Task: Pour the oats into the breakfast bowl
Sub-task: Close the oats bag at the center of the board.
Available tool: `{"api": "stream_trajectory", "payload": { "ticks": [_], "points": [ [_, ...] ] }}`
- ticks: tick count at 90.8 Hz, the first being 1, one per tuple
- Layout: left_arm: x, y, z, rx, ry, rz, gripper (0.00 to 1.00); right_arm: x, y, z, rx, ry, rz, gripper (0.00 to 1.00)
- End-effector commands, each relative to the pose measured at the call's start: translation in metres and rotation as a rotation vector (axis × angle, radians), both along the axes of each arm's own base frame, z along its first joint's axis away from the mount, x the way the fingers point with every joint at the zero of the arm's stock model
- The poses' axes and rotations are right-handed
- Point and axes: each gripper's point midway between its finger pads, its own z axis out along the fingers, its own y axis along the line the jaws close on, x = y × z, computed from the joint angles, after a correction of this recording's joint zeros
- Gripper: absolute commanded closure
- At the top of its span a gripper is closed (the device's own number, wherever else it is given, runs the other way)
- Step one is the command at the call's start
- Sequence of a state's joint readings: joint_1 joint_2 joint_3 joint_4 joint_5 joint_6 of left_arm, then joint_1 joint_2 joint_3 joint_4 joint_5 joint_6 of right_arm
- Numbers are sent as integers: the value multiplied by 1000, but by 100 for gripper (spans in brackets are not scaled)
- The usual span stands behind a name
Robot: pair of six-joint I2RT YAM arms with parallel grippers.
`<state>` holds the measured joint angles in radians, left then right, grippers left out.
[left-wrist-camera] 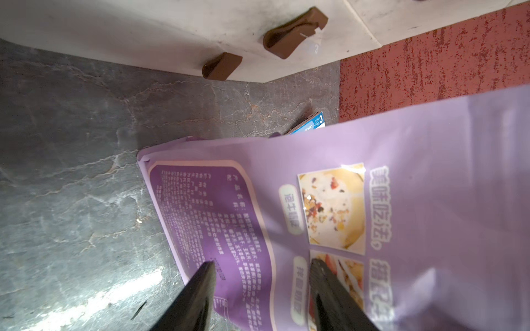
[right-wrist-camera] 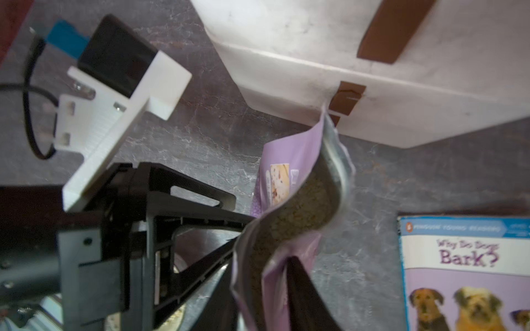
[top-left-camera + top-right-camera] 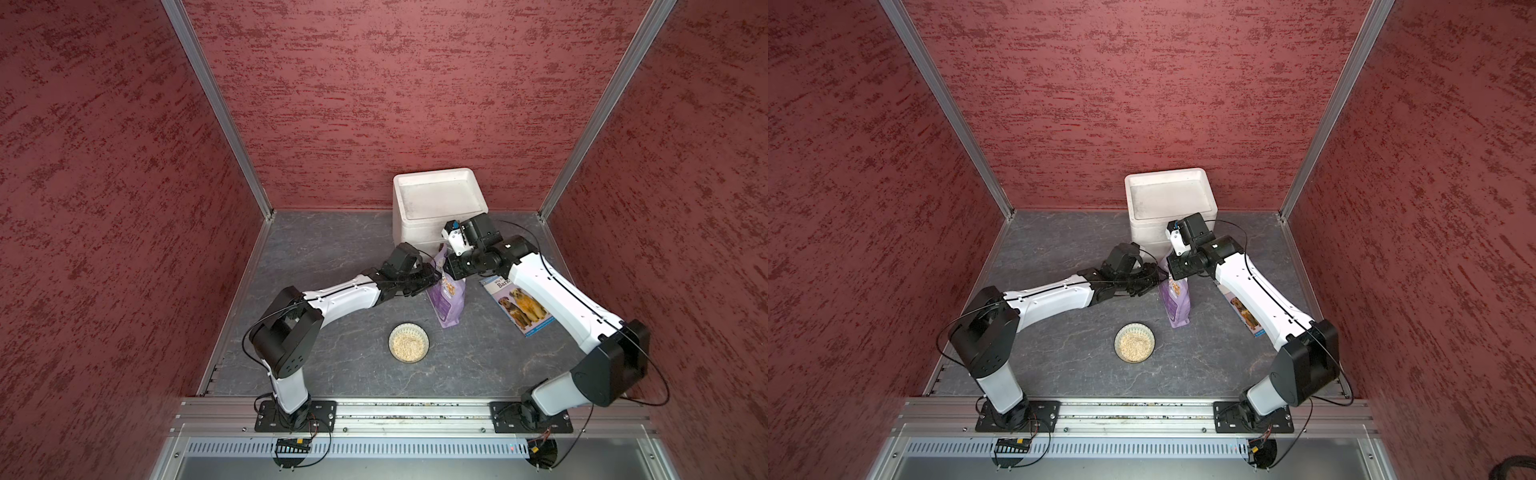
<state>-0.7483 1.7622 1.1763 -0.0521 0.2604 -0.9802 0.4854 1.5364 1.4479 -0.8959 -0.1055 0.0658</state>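
The lavender pouch (image 3: 448, 300) (image 3: 1177, 301) stands upright on the table, its top open. Oats (image 2: 301, 206) show inside its mouth. My right gripper (image 2: 259, 262) reaches down from above and is closing on the pouch's top rim, one finger on each side. My left gripper (image 1: 262, 262) comes in from the left at mid height, open, its fingertips (image 1: 208, 269) against the pouch's printed face (image 1: 372, 186). The breakfast bowl (image 3: 409, 343) (image 3: 1134, 343) sits in front of the pouch, apart from it, with a layer of oats (image 3: 409, 345) in it.
A white foam box (image 3: 436, 195) (image 3: 1167, 195) with brown handles (image 1: 295, 34) stands right behind the pouch. A blue dog-cover book (image 3: 519, 307) (image 2: 464, 272) lies flat to the pouch's right, partly under my right arm. Red walls close in three sides.
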Motion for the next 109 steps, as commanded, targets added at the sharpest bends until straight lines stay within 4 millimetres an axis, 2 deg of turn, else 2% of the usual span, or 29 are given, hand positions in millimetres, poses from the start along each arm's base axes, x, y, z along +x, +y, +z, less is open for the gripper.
{"api": "stream_trajectory", "payload": {
  "ticks": [1, 22, 36, 37, 40, 43, 46, 52, 61, 69, 72, 78, 81, 99, 109],
  "points": [
    [-1, -6, 15, -20, -21, -7, 44, 8, -1, 5, -22, -17, -49, 100],
    [-2, -7, 14, -20, -22, -5, 44, 2, -9, 28, 16, -93, -86, 100],
    [-3, -9, 15, -26, -21, -12, 44, 0, -4, 12, 26, -41, -76, 99],
    [-3, -9, 15, -26, -21, -13, 44, 0, -3, 11, 26, -37, -78, 92],
    [-4, -10, 15, -26, -21, -15, 44, 1, -2, 8, 25, -28, -81, 60],
    [-4, -10, 15, -26, -20, -15, 44, 3, -2, 7, 24, -28, -87, 42],
    [-4, -10, 15, -26, -20, -15, 44, 6, -2, 6, 20, -33, -93, 34],
    [-4, -10, 15, -26, -23, -17, 44, 12, 0, 6, 16, -41, -95, 30],
    [-5, -10, 16, -26, -23, -16, 44, 21, 2, 5, -2, -33, -97, 33],
    [-4, -10, 16, -27, -25, -16, 44, 24, 4, 4, -5, -29, -91, 43],
    [-5, -11, 16, -27, -24, -17, 44, 24, 5, 4, -2, -30, -90, 52],
    [-5, -11, 15, -26, -22, -18, 44, 24, 4, 7, 1, -40, -96, 87],
    [-5, -11, 15, -27, -23, -18, 44, 24, 2, 8, -5, -47, -104, 100],
    [-4, -12, 18, -33, -27, -19, 44, 24, -12, 23, -32, -108, -143, 100],
    [-4, -12, 17, -34, -27, -19, 44, 21, -5, 19, -16, -80, -106, 100]
  ]
}}
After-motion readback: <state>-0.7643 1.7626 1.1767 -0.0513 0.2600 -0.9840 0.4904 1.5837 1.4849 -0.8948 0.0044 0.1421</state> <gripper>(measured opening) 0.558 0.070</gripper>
